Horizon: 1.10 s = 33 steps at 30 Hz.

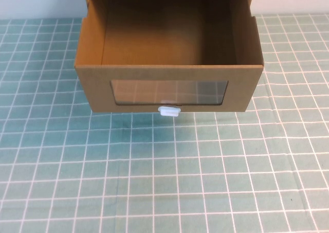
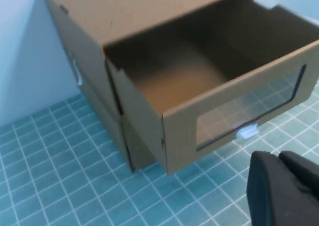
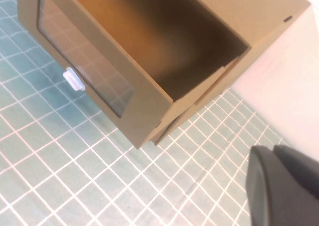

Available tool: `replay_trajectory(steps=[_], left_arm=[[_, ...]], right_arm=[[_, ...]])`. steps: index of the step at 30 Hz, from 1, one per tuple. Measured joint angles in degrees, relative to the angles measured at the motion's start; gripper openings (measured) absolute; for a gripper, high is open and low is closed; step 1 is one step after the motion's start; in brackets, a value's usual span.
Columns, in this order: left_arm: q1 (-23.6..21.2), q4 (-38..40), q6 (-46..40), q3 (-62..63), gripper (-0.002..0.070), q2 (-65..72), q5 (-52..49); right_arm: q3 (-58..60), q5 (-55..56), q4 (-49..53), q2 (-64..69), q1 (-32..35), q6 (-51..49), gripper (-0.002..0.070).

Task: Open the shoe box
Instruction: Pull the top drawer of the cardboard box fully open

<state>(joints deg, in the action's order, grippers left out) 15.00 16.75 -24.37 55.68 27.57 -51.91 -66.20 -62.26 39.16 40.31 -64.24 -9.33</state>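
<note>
The brown cardboard shoe box (image 1: 95, 89) stands at the back of the table, its drawer pulled out toward me and empty inside. The drawer front has a clear window (image 1: 169, 92) and a small white handle (image 1: 169, 111) below it. Neither arm shows in the high view. In the left wrist view my left gripper (image 2: 279, 158) is shut, holds nothing, and hangs off the box's left front corner, away from the handle (image 2: 247, 131). In the right wrist view my right gripper (image 3: 276, 153) is shut and empty, off the box's right side, far from the handle (image 3: 74, 80).
A teal cloth with a white grid (image 1: 164, 181) covers the table in front of the box. A pale wall (image 2: 25, 61) rises right behind the box.
</note>
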Motion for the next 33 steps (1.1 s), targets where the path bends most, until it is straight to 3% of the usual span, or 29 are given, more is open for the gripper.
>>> replay_trajectory(steps=[7,20,25,29,33], left_arm=[[0.0,4.6,0.3,-15.8,-0.0005,-8.3,15.1],[0.0,5.7,0.5,-31.7,-0.0005,-8.4,19.2],[0.0,5.7,0.5,-35.2,-0.0005,-9.1,26.0],[0.0,2.9,1.0,-39.7,-0.0005,-14.1,33.8],[-0.7,-3.4,9.2,-44.9,-0.0005,-20.1,40.5]], right_arm=[[0.0,-0.3,0.0,0.0,0.0,0.0,-0.0013],[0.0,-0.3,-1.6,0.0,0.0,0.0,-0.0013],[0.0,-0.4,-1.8,0.0,0.0,0.0,-0.0013],[0.0,-0.4,-1.8,0.0,0.0,0.0,-0.0013],[0.0,-0.4,-1.9,0.0,0.0,0.0,-0.0013]])
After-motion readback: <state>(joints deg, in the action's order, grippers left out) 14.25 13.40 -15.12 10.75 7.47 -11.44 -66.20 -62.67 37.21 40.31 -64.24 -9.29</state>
